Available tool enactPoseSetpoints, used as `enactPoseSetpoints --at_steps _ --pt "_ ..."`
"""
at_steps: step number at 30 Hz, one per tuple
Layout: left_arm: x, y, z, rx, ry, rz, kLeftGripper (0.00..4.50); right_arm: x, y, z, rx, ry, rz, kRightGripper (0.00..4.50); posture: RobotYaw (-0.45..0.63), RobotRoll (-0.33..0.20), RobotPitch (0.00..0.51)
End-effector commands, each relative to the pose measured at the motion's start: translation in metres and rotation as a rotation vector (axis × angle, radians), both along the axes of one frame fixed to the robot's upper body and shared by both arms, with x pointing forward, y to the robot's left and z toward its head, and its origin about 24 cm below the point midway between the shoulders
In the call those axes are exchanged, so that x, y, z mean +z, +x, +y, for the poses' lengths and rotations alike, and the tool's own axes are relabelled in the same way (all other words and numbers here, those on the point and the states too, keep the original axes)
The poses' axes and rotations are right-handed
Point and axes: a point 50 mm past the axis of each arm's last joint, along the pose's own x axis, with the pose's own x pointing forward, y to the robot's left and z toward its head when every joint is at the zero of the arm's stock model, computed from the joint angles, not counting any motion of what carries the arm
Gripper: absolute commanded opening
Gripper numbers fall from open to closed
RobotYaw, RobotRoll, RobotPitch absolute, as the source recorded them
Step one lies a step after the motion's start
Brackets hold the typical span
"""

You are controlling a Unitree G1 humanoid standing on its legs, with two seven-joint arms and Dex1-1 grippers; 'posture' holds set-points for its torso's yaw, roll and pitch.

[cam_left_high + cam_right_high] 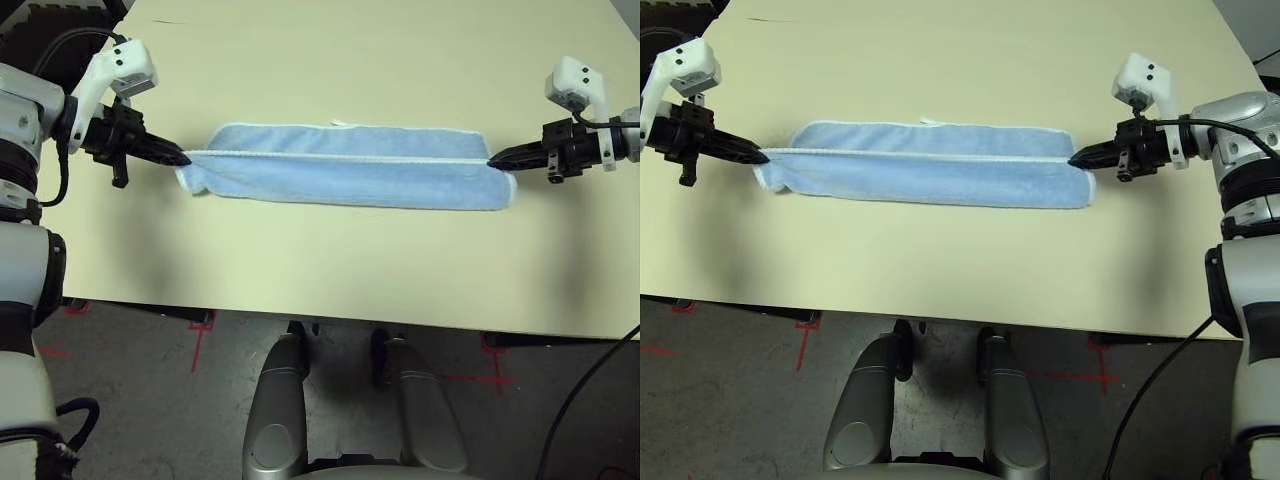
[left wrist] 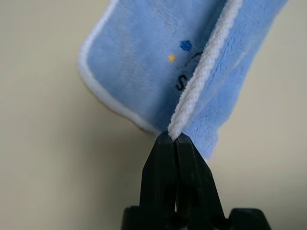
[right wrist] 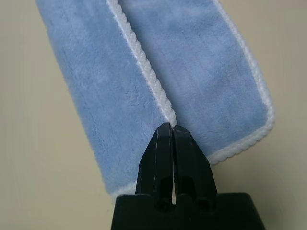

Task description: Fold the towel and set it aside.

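- Left gripper [image 1: 178, 157] at the left end of the towel, black fingers [image 2: 163, 163] pressed together on the white stitched edging, pointing inward and slightly down toward the cloth.
- White camera block above the left wrist, silver forearm running off the left edge of the head view.
- Towel [image 1: 345, 165] stretched out as a long, narrow light-blue band across the middle of the cream table [image 1: 330, 270], lying lengthwise between the two grippers.
- Corded white edging running straight down the band's length from one pinch to the other (taut-looking, like a ridge line), with blue terry showing on both sides of it.
- Near side of the band lying flat on the tabletop; far side also on the table, with a little white tag [image 1: 342, 123] poking out at its far edge near the middle.
- Close to the left pinch, part of a dark print with a blue dot and a yellow dot [image 2: 171, 58] on the cloth, partly hidden behind the edging.
- Right gripper [image 1: 494, 159] at the right end of the towel, fingers [image 3: 163, 153] closed tight on the same white edging, pointing inward toward the left.
- Rounded, white-trimmed corner of the towel [image 3: 266, 120] just beside the right pinch, resting on the table.
- Red tape marks [image 1: 200, 335] on the grey floor below the table's near edge.
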Motion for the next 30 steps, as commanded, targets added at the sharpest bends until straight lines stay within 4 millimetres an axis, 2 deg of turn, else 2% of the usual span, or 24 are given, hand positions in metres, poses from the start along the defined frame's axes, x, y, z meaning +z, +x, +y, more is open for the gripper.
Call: enactPoseSetpoints --at_steps 1,14,30 --pt "-0.006 -0.002 0.011 0.066 0.021 -0.010 0.02 -0.001 -0.003 -0.013 -0.063 -0.014 0.001 0.00 0.03 0.000 0.288" --pt "-0.003 0.004 0.004 0.059 0.006 -0.054 0.02 0.009 0.001 -0.014 -0.119 -0.015 -0.117 0.00 0.03 0.000 0.288" --pt "-0.002 0.019 -0.011 0.077 0.081 -0.202 0.02 0.008 0.005 -0.015 -0.170 -0.070 -0.193 0.00 0.02 0.000 0.296"
